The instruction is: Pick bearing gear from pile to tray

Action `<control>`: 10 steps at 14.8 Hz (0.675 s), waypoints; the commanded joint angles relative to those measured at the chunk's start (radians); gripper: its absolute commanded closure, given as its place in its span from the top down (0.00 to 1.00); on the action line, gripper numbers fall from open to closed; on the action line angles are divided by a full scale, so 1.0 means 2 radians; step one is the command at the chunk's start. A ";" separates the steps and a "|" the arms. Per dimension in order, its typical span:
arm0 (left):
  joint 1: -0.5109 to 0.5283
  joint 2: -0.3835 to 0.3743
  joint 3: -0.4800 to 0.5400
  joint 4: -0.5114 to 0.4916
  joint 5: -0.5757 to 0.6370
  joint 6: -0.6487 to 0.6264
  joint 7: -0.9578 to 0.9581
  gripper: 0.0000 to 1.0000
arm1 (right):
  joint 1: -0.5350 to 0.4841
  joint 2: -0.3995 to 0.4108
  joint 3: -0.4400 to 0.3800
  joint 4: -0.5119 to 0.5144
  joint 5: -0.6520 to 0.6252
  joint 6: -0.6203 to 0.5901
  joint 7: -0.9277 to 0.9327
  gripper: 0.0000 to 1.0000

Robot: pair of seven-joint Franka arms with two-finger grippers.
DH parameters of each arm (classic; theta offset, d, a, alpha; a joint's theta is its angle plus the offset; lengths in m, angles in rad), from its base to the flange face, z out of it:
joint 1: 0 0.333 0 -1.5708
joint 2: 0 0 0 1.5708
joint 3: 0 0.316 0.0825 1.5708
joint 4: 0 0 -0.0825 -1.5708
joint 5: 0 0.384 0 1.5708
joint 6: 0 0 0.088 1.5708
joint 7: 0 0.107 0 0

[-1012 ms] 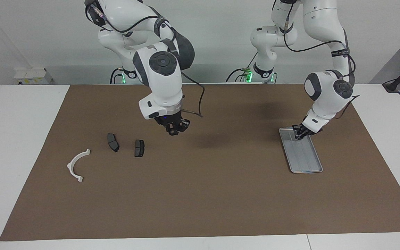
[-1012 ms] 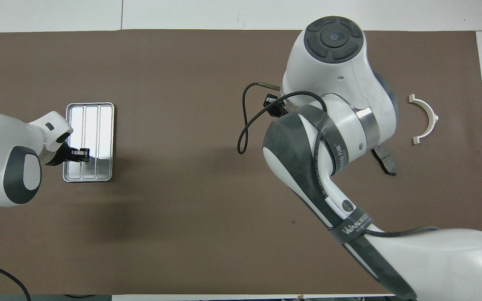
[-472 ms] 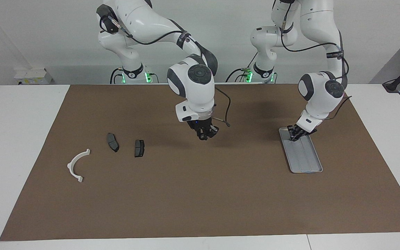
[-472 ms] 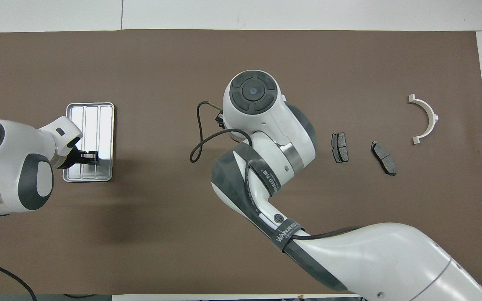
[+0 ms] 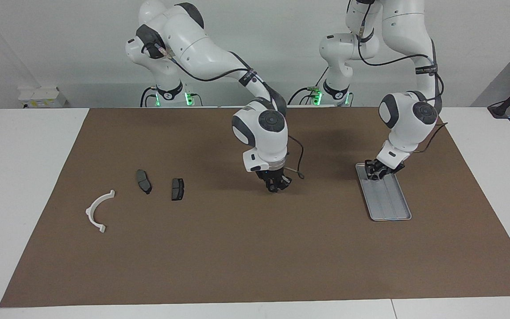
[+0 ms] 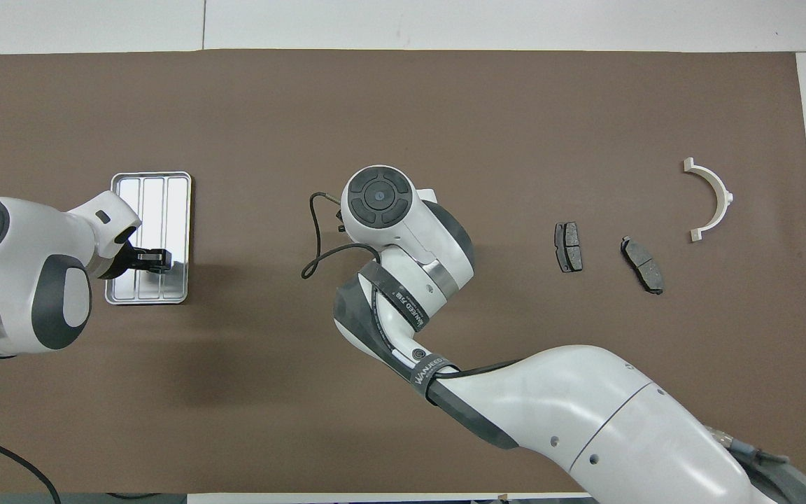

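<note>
The tray [image 5: 390, 203] [image 6: 152, 203] lies toward the left arm's end of the brown mat. My left gripper [image 5: 376, 170] [image 6: 158, 260] hangs low over the tray's end nearest the robots. My right gripper [image 5: 276, 185] hangs over the middle of the mat, between pile and tray; in the overhead view its own wrist hides it. The pile lies toward the right arm's end: a white arc [image 5: 99, 211] [image 6: 714, 196] and two dark brake pads [image 5: 144, 181] [image 5: 177, 188] [image 6: 569, 246] [image 6: 642, 263]. No bearing gear can be made out; whether either gripper holds one I cannot tell.
The brown mat [image 5: 255, 257] covers most of the white table [image 5: 25, 177]. A black cable loops off the right wrist [image 6: 319, 255]. The right arm's forearm spans the mat's near part in the overhead view.
The right gripper has travelled from beside the brake pads to over the mat's middle, toward the tray, and dropped lower. The left gripper shifted slightly over the tray's near end.
</note>
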 commanded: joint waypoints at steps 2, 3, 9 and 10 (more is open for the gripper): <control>-0.012 0.023 0.005 0.092 -0.014 -0.065 -0.018 0.77 | -0.004 -0.006 0.003 -0.012 -0.008 0.010 0.010 0.00; -0.033 0.029 0.006 0.105 -0.027 -0.058 -0.074 0.77 | -0.003 -0.006 0.003 -0.021 -0.009 0.020 0.010 0.00; -0.082 0.045 0.007 0.113 -0.027 -0.025 -0.146 0.77 | -0.008 -0.012 0.000 -0.052 -0.011 0.052 0.010 0.78; -0.087 0.049 0.007 0.113 -0.027 -0.023 -0.150 0.77 | -0.010 -0.015 0.000 -0.045 -0.013 0.030 0.010 1.00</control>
